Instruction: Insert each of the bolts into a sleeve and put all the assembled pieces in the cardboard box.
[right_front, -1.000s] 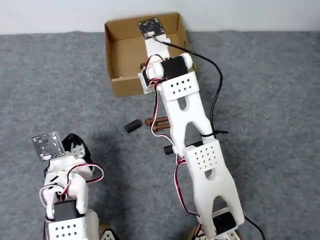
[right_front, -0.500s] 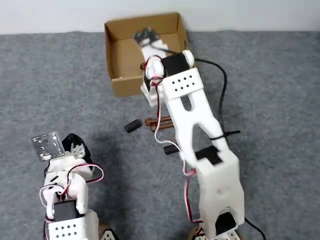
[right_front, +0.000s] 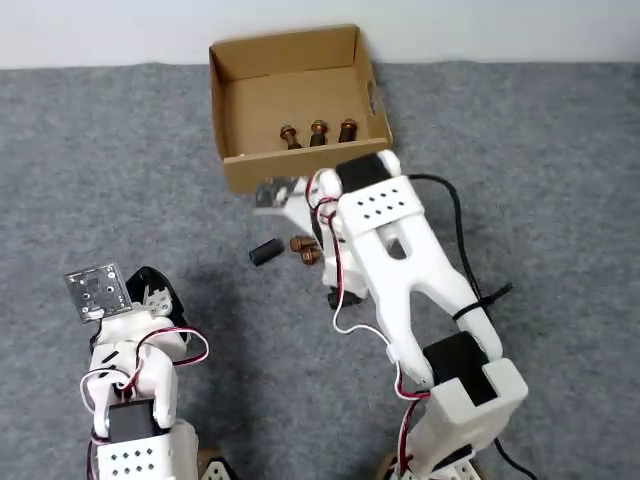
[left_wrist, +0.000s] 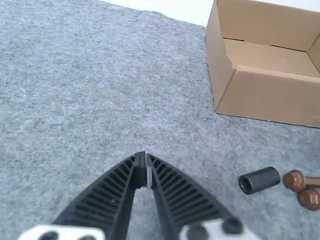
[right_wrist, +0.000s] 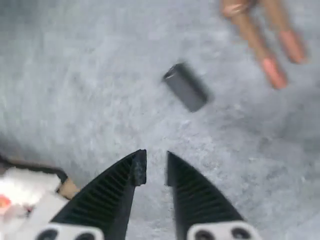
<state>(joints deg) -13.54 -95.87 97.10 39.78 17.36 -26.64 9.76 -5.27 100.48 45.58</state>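
Note:
Three bolts with sleeves on them (right_front: 318, 131) lie in a row inside the cardboard box (right_front: 232, 95). On the carpet in front of the box lie a loose black sleeve (right_front: 265, 252) and two brown bolts (right_front: 305, 249). A second sleeve (right_front: 340, 298) peeks out from under the right arm (right_front: 385, 215). My right gripper (right_wrist: 155, 167) hangs over the carpet, slightly open and empty, a little short of the sleeve (right_wrist: 186, 93) and bolts (right_wrist: 260, 45). My left gripper (left_wrist: 145, 162) is shut and empty, low over the carpet, well away from the sleeve (left_wrist: 259, 180) and bolts (left_wrist: 300, 187).
Grey carpet covers the table. The box (left_wrist: 265, 75) stands at the far edge by a white wall. The left arm (right_front: 130, 350) sits at the near left. A black cable (right_front: 455, 225) runs along the right arm.
The right arm has drawn back out of the box toward the loose parts, uncovering the three pieces inside. The left arm has not moved.

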